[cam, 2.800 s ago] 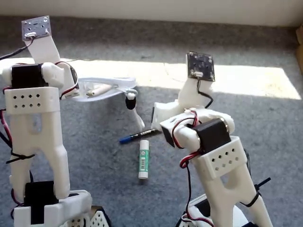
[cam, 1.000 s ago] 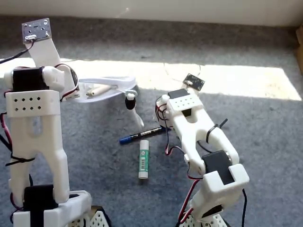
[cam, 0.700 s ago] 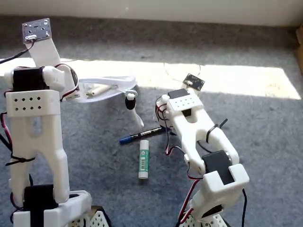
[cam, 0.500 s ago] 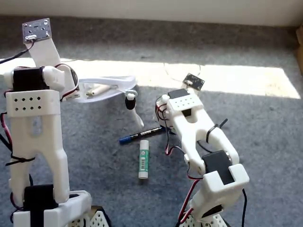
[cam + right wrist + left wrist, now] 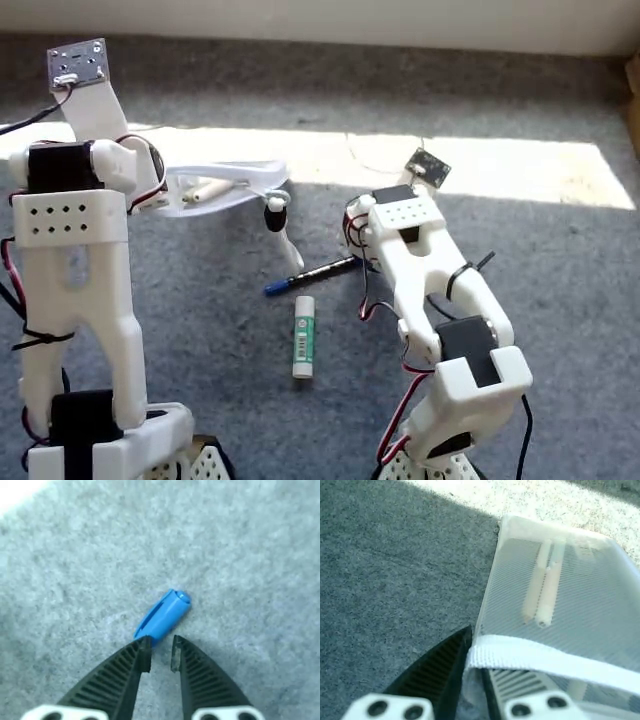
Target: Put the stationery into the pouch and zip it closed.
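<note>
The job is partly done. The pouch (image 5: 228, 186) lies open on the carpet (image 5: 520, 260) at about ten o'clock in the high view, and two pale sticks (image 5: 542, 587) are already inside it, lying side by side against the mesh. The left gripper (image 5: 477, 652) sits at the pouch's mouth, its jaws pressed onto the white webbing edge and holding the opening.

The pen (image 5: 315, 272) lies slantwise near the centre, blue cap toward eight o'clock. The right gripper (image 5: 160, 646) is over its other end. The jaws are open with that blue end just past their tips, so they are not pinching the barrel.

Two more pieces lie loose on the carpet. One is a glue stick (image 5: 303, 337) at six o'clock from the pen. The other is a white stick with a black cap (image 5: 283, 236), between the pen and the pouch.

Left to do, as I judge it: carry the pen into the pouch, then the two loose pieces, then pull the zip shut.
</note>
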Available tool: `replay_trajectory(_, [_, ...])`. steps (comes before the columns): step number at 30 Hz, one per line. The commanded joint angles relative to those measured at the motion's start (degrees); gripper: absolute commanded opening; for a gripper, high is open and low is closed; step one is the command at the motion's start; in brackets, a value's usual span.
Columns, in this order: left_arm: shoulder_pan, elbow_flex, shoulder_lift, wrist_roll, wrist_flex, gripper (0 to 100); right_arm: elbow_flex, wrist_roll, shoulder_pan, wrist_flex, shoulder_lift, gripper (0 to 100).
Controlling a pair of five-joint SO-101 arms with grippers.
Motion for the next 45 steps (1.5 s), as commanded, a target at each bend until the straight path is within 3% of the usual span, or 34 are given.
replay_trajectory(1, [-0.9,0.2,0.4,-0.5,-1.1,1,-2.9,-0.6,0.8,-1.5,-0.3,11.6])
replay_trajectory(27, [-0.9,0.2,0.4,-0.5,-1.3,1,-7.8,-0.6,0.9,-1.8,-0.3,14.2])
replay_trajectory(39, [-0.9,0.2,0.4,-0.5,-1.3,1,-8.4,-0.6,3.2,-0.8,9.5,14.1])
replay_trajectory(45, [-1.0,0.2,0.4,-0.5,-1.2,1,-8.5,-0.3,3.4,0.0,9.5,1.8])
